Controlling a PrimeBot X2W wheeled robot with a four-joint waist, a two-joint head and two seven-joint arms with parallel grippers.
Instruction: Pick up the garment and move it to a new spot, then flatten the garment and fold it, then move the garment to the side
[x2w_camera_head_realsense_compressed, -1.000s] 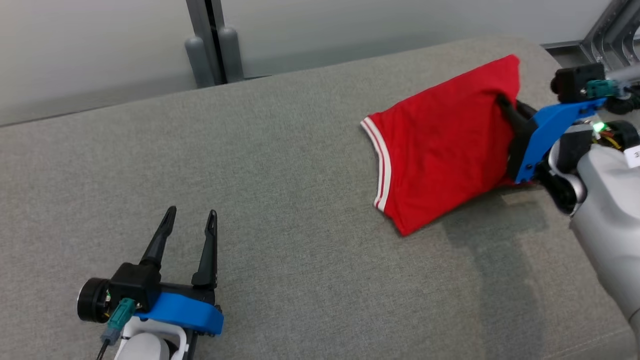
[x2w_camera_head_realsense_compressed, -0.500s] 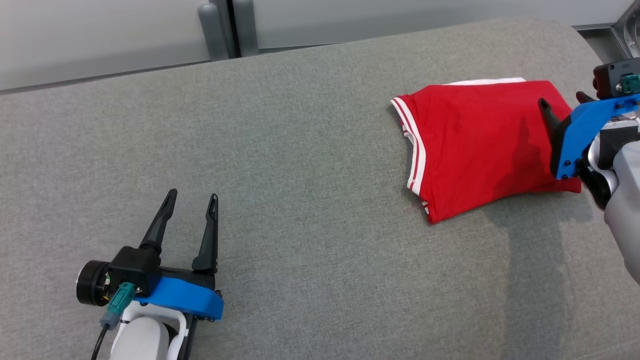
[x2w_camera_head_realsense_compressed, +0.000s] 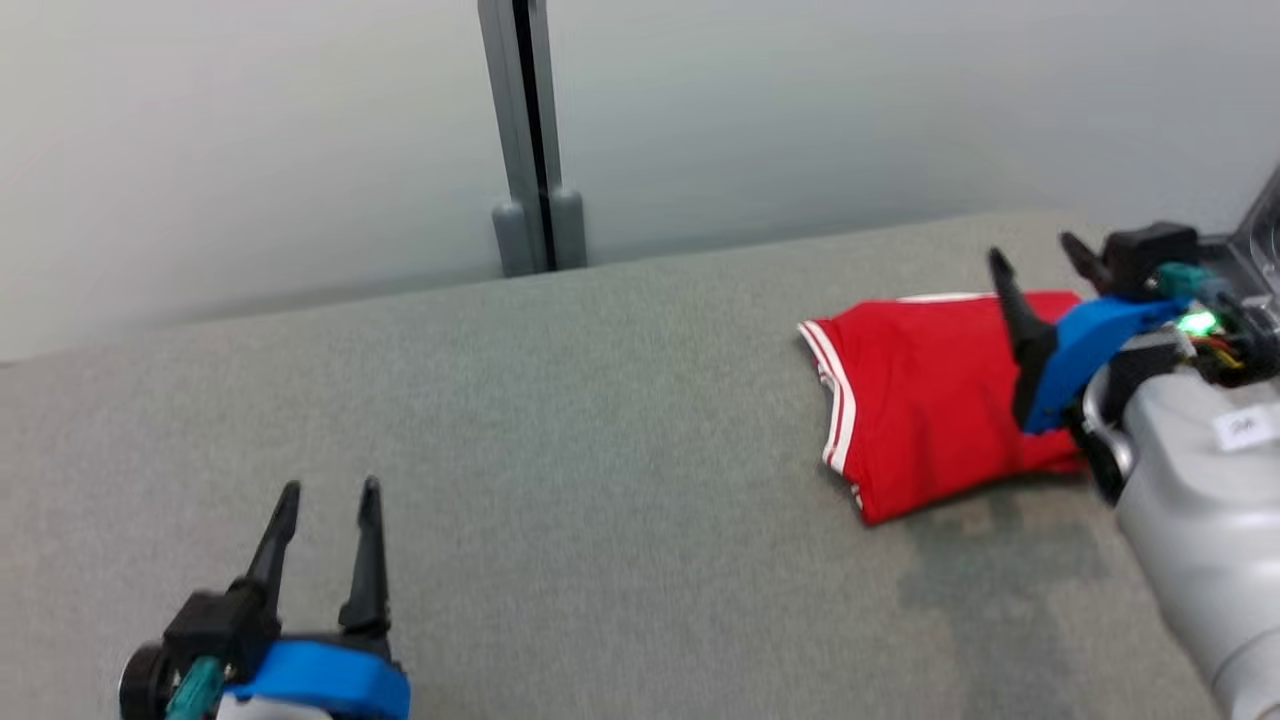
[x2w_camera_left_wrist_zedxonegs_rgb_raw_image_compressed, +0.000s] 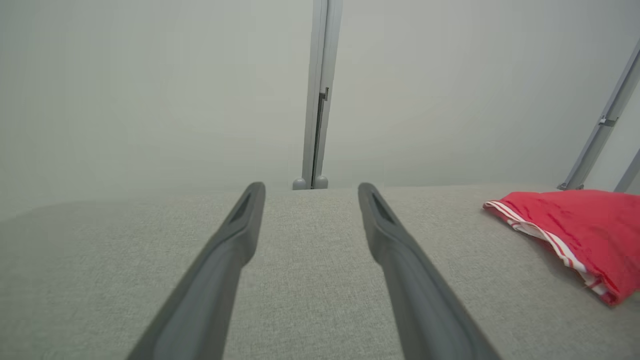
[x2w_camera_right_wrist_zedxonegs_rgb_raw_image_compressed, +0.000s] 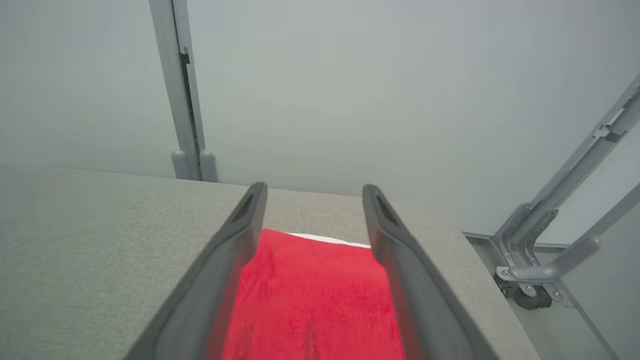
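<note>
Now the right gripper (x2w_camera_head_realsense_compressed: 1035, 252) has let go, jaws wide above the folded red garment (x2w_camera_head_realsense_compressed: 920, 400) lying at the counter's (x2w_camera_head_realsense_compressed: 600, 400) far right; the left gripper (x2w_camera_head_realsense_compressed: 330, 488) idles open. The task looks done.

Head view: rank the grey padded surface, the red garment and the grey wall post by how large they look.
1. grey padded surface
2. red garment, partly covered by the right gripper
3. grey wall post
</note>
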